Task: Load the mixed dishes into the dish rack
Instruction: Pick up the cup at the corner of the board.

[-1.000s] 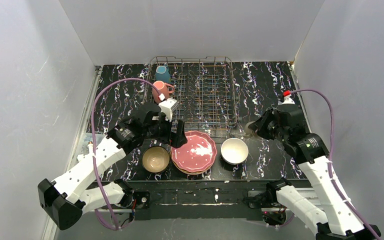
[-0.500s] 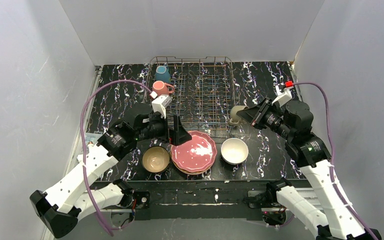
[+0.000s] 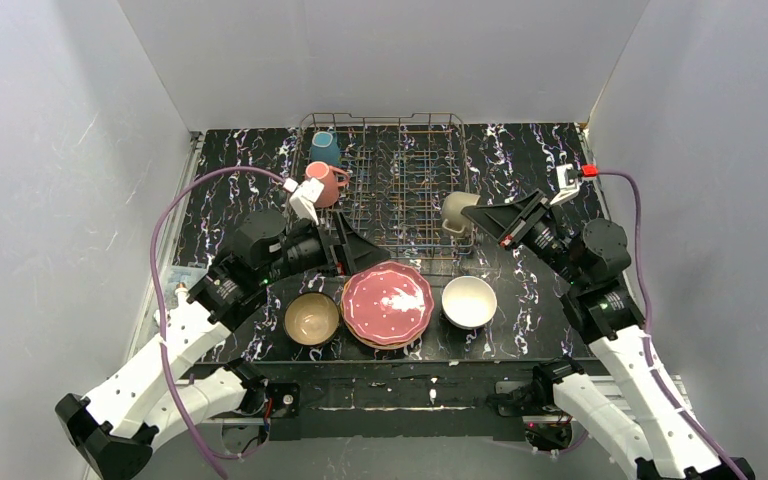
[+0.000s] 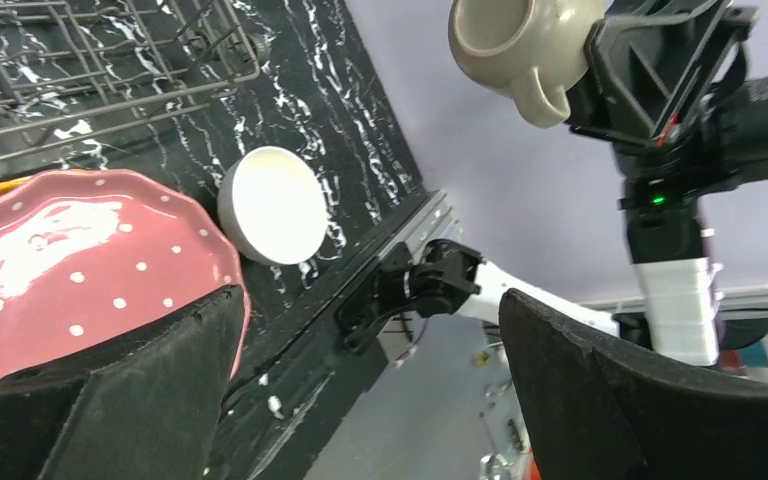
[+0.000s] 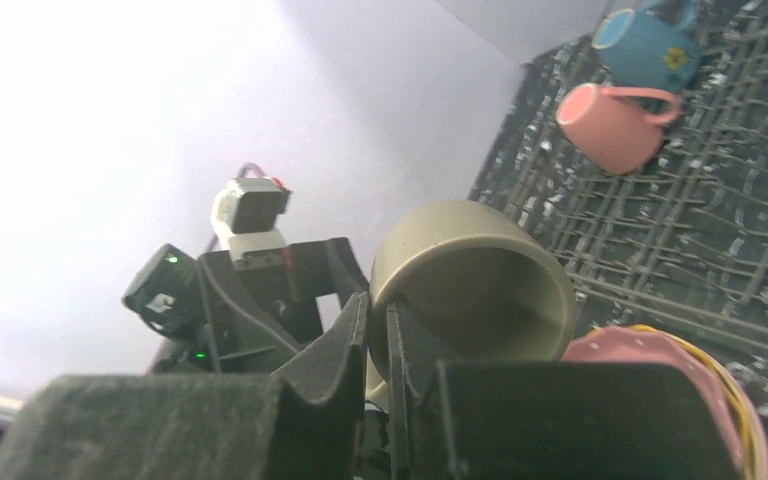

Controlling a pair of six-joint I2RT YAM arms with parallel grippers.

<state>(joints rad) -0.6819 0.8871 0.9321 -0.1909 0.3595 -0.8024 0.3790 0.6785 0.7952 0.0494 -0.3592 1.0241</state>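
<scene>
Right gripper (image 3: 482,213) clamped on the rim of the olive-grey mug (image 3: 454,212) above the dish rack's right edge; I judge this thin pinch may slip, dropping it; left gripper (image 3: 355,250) wide apart.

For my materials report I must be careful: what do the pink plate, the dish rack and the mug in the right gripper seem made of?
Pink plate: probably glazed ceramic, glossy, as bright glare lies on it. Dish rack: thin grey metal wire, perhaps coated. Mug: likely ceramic with a satin glaze; thick rim, soft sheen.
</scene>
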